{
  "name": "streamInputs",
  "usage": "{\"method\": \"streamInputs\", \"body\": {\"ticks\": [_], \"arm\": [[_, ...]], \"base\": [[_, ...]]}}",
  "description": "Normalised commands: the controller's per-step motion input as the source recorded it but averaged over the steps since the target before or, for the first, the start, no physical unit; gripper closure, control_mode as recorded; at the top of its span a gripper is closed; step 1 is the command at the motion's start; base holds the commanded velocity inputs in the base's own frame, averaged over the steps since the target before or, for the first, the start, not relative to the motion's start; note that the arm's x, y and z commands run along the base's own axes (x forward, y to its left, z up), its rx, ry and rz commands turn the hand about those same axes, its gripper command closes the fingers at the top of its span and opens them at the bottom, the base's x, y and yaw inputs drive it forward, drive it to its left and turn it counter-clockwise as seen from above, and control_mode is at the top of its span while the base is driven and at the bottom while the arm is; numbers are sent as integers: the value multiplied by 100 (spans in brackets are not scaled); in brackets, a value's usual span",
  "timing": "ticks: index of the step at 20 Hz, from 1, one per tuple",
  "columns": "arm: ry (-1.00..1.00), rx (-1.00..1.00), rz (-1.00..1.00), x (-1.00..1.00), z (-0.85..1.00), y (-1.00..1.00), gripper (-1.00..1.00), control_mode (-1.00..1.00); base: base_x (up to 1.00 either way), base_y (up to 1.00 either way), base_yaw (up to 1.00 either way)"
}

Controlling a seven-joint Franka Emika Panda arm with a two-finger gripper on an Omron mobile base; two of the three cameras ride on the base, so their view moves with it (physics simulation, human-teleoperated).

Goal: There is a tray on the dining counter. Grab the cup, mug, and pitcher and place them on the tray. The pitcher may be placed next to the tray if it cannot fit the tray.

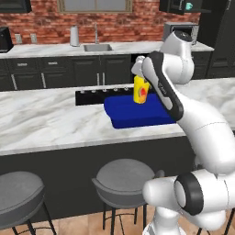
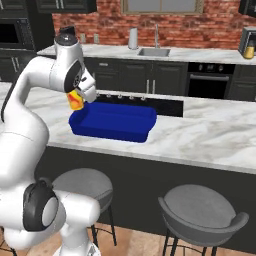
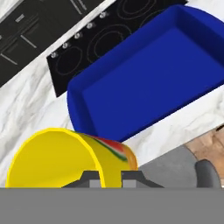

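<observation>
My gripper (image 3: 111,179) is shut on the rim of the yellow cup (image 3: 57,157), whose red-orange mark faces the tray. The cup (image 1: 140,92) hangs tilted above the near left end of the deep-blue tray (image 1: 133,114). From the right, the cup (image 2: 75,100) hangs under the hand just over the tray (image 2: 112,122). The tray (image 3: 148,87) lies on the marble dining counter (image 1: 46,119) with nothing in it. An amber pitcher (image 2: 248,49) stands in the microwave on the back counter at far right. A small teal shape, the mug by its colour (image 1: 188,6), sits high in a dark wall unit.
A black cooktop (image 3: 87,52) is set into the dining counter just behind the tray. Round grey stools (image 1: 124,176) stand along the counter's near side. The sink (image 1: 97,47) and a white roll (image 1: 74,36) are on the back counter by the brick wall.
</observation>
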Motion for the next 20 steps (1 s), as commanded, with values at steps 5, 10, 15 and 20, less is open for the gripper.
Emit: {"method": "streamInputs", "body": {"ticks": [5, 10, 15, 20], "arm": [[5, 1, 0, 63, -35, 2, 100, -100], [7, 0, 0, 50, -36, 3, 100, -100], [11, 0, 0, 47, -35, 9, 100, -100], [13, 0, 0, 43, -29, 16, 100, -100]], "base": [[0, 0, 0], [0, 0, 0], [0, 0, 0], [0, 0, 0]]}}
